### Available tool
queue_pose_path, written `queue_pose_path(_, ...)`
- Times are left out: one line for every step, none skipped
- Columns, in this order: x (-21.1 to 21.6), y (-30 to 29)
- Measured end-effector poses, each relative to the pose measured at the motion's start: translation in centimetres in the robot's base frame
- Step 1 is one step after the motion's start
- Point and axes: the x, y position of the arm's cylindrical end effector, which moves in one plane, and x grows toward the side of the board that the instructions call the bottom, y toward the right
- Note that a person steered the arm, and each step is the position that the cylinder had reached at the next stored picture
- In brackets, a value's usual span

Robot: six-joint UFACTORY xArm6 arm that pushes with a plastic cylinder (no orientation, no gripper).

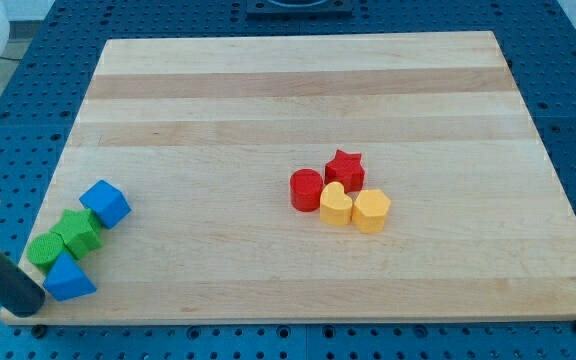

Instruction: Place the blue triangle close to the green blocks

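Note:
The blue triangle [67, 279] lies near the board's bottom left corner. It touches a green block [45, 249] just above it. A second green block [78, 232] sits up and to the right of the first. A blue cube [105, 203] touches that second green block at its upper right. My tip [30, 307] is at the board's bottom left edge, just left of and below the blue triangle. The dark rod runs up and off the view's left edge.
Right of the middle sits a cluster: a red cylinder [306, 190], a red star [345, 169], a yellow heart [336, 205] and a yellow hexagon [371, 210]. The wooden board [298, 90] lies on a blue perforated table [568, 60].

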Motion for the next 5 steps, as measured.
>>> queue_pose_path(0.0, 2.4)
queue_pose_path(0.0, 3.0)
queue_pose_path(-1.1, 3.0)
queue_pose_path(-2.6, 3.0)
queue_pose_path(-2.7, 3.0)
